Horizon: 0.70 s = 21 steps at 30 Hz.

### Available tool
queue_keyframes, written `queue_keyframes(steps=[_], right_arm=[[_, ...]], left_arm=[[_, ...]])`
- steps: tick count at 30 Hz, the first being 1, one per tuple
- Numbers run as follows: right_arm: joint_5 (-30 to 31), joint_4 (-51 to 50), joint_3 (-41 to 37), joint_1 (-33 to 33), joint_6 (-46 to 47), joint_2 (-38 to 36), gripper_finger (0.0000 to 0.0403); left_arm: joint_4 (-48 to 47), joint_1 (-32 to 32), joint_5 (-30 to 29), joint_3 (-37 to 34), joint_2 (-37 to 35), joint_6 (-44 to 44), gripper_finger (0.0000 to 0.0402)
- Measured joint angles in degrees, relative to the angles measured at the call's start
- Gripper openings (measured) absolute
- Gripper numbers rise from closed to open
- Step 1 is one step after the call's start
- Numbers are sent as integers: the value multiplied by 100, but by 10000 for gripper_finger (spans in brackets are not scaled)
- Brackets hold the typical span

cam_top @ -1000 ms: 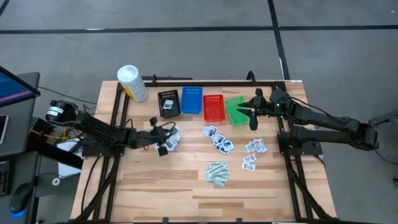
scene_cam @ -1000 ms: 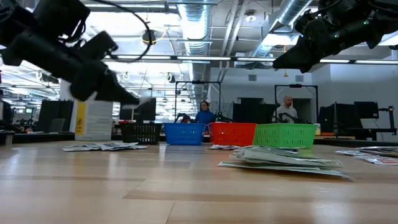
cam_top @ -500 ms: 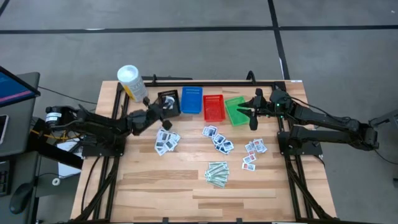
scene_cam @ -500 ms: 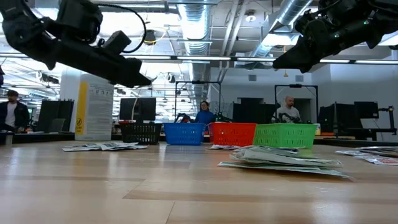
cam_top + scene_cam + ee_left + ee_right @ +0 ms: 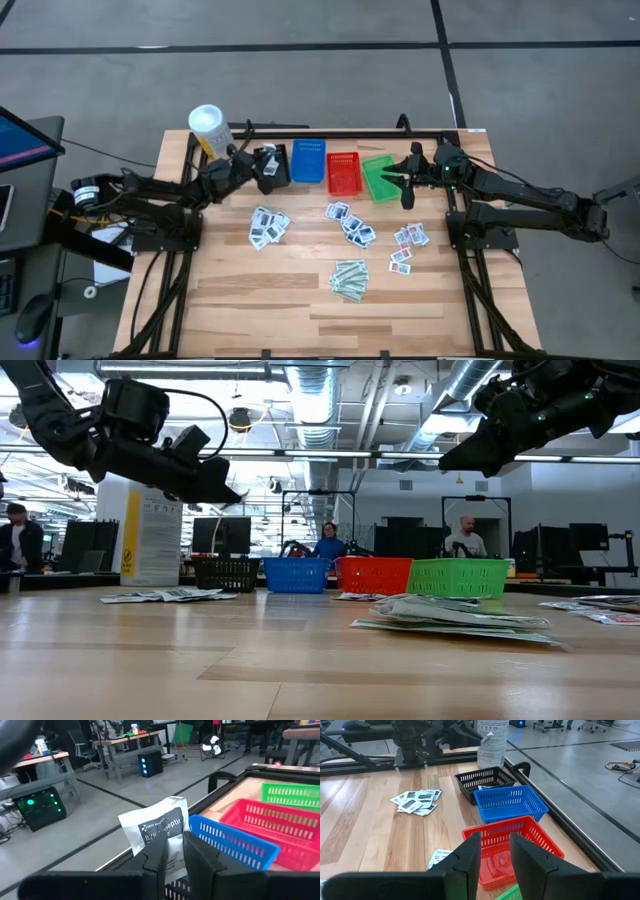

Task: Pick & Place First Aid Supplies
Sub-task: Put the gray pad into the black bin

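Clamping a white packet (image 5: 159, 831) with dark print between its fingers, the left gripper (image 5: 262, 163) is held raised above the black basket (image 5: 271, 166) at the table's far edge, at about 11 o'clock from the table's centre in the high view. The packet is seen upright between the two dark fingers (image 5: 201, 855) in the left wrist view, with the blue basket (image 5: 234, 843), red basket (image 5: 272, 826) and green basket (image 5: 292, 795) lined up beyond it. A white tub (image 5: 212, 132) with a yellow label stands just beside the black basket.

The right gripper (image 5: 405, 185) is held above the green basket (image 5: 378, 176), at about 1 o'clock; its fingers (image 5: 468, 855) are seen slightly apart with nothing between them.

More white packets are spread on the wooden table (image 5: 260, 290): one cluster (image 5: 267, 226) at 9 o'clock, another (image 5: 352, 224) near the centre, another (image 5: 406, 247) at 3 o'clock. A pile of pale-green strips (image 5: 350, 279) lies at 5 o'clock.
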Motion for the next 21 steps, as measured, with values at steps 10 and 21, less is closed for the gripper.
queue_keyframes(steps=[10, 21], right_arm=[[0, 11, 0, -2, 0, 2, 98], [0, 11, -2, -2, 0, 2, 98]], left_arm=[[39, 11, 16, 0, 553, -345, 61], [290, 8, -56, 178, 1141, -391, 62]])
